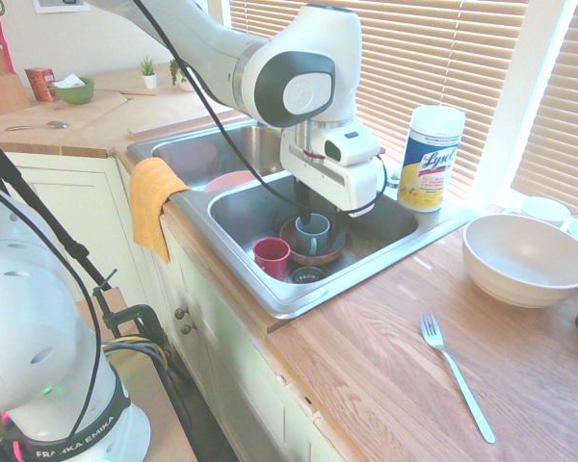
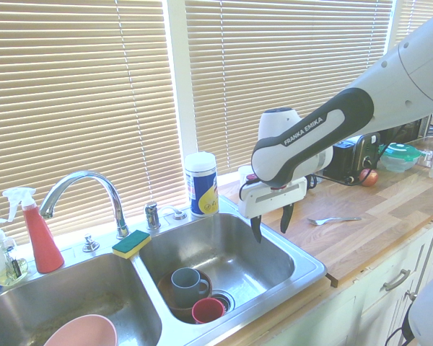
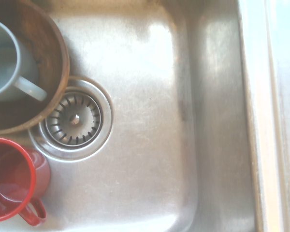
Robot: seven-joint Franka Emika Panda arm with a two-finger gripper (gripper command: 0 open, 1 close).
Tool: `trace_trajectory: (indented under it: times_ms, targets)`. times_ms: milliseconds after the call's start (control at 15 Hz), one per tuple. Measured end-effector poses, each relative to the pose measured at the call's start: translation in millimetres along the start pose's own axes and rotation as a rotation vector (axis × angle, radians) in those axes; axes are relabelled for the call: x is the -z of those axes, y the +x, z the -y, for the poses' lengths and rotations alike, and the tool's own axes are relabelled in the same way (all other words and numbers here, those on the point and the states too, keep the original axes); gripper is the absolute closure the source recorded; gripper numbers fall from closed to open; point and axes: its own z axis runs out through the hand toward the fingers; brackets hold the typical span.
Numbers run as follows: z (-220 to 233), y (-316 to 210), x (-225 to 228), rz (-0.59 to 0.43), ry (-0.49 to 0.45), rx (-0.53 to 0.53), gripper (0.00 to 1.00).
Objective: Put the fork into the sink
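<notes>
Over the right-hand basin of the sink (image 1: 270, 294), in the first exterior view, the gripper (image 1: 313, 207) hangs above the dishes, its fingers mostly hidden behind the wrist. Below it a grey mug (image 1: 313, 231) sits in a brown bowl (image 1: 299, 252), with a red cup (image 1: 271, 256) just beside them. The fork (image 1: 456, 374) lies on the wooden counter (image 1: 385, 366), well apart from the sink, tines toward it. A Lysol canister (image 1: 430, 158) stands on the sink's rim, and an orange cloth (image 1: 152, 202) drapes over the front edge.

From the second exterior view, the gripper (image 2: 271, 222) is spread, its two dark fingers apart and holding nothing, above the basin. The fork (image 2: 334, 219) rests on the counter beyond it. A sponge (image 2: 131, 244) lies on the divider near the faucet (image 2: 83, 189).

Close up, the wrist view shows the drain strainer (image 3: 73, 119), touched by the brown bowl (image 3: 48, 58) holding the mug (image 3: 9, 63), and the red cup (image 3: 14, 181) nearby.
</notes>
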Motion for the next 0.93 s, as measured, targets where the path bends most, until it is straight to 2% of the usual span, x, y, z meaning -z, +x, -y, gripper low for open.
trace_trajectory:
  times_ms: [133,333,667,933]
  targets:
    - [0.6,0.5,0.6,-0.003,0.001,0.011,0.00]
    - [-7.5,8.0,14.1,0.037,0.002,0.184,0.00]
    - [-105.4,81.8,41.9,0.082,-0.017,0.470,0.00]
    - [-162.5,129.8,21.2,0.068,-0.037,0.709,0.00]
